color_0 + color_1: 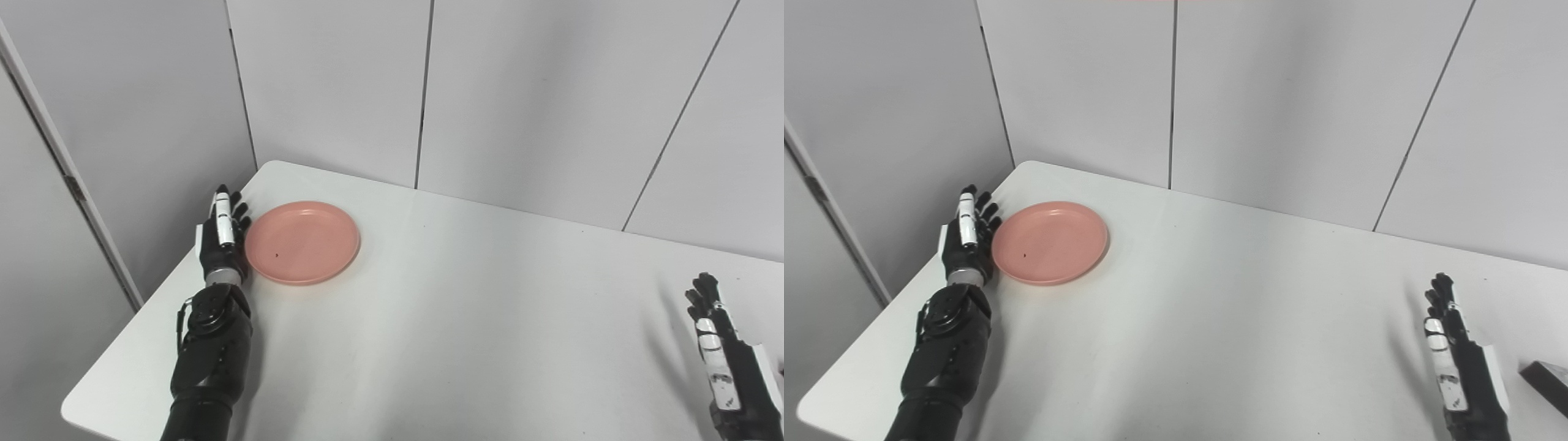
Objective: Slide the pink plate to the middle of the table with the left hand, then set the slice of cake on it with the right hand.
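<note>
Plate (302, 241), pink, lies at ten o'clock on the white table (465, 318), with my left hand (222, 242) flat-fingered against its nine o'clock rim, gripping nothing. My right hand (1458, 361) stands open and empty at four o'clock, beside a dark block (1546, 376) at the edge that may be the cake.

I can read no text, label, brand, number or sign anywhere in my two head views right now.
</note>
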Robot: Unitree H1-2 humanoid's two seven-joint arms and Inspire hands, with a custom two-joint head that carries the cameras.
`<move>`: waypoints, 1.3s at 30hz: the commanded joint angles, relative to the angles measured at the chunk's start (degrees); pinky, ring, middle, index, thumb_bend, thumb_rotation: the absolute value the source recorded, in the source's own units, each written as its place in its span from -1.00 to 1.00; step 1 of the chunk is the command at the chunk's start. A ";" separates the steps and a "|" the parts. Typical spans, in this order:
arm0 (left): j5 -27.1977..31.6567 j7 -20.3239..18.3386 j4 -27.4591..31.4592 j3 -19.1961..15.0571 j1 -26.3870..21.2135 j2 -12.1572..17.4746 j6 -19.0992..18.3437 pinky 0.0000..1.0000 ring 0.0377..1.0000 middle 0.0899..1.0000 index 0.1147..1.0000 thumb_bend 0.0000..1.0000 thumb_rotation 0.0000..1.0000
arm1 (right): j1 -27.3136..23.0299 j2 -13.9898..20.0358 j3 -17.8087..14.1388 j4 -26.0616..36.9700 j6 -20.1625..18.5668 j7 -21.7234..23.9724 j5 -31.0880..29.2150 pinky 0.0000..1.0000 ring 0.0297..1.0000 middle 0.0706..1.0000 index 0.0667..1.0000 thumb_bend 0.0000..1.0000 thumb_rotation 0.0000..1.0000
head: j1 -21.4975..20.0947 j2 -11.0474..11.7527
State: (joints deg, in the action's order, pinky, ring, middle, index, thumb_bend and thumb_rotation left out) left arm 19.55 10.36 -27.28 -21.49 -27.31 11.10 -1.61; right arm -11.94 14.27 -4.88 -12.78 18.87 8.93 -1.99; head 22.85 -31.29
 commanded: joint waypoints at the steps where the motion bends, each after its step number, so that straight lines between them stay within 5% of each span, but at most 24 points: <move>1: 0.36 -1.31 0.18 0.69 -1.77 -0.40 -1.49 0.85 0.84 0.86 0.87 -0.26 1.00 | 2.46 -1.66 0.68 -0.89 -0.70 -0.58 -0.51 1.00 0.96 1.00 1.00 -0.25 1.00 | -0.24 -0.09; 23: -0.50 -4.88 1.77 6.05 -1.55 -2.25 -4.56 0.82 0.86 0.85 0.85 -0.23 1.00 | 3.73 -2.89 1.25 4.87 -5.24 -1.87 1.17 0.99 0.96 0.99 0.98 -0.36 1.00 | -2.00 -0.99; 39: -3.82 -8.32 5.80 13.35 -0.43 -4.92 -8.75 0.78 0.82 0.82 0.83 -0.23 1.00 | 5.33 -4.95 2.97 13.90 -11.78 -3.32 4.02 0.97 0.95 0.98 0.99 -0.51 1.00 | -5.63 -2.25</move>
State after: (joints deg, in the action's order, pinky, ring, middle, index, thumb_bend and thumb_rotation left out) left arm 16.36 3.64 -22.60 -9.25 -27.31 6.77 -8.65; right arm -5.96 9.40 -1.81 -0.69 7.27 6.22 1.94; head 17.14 -33.48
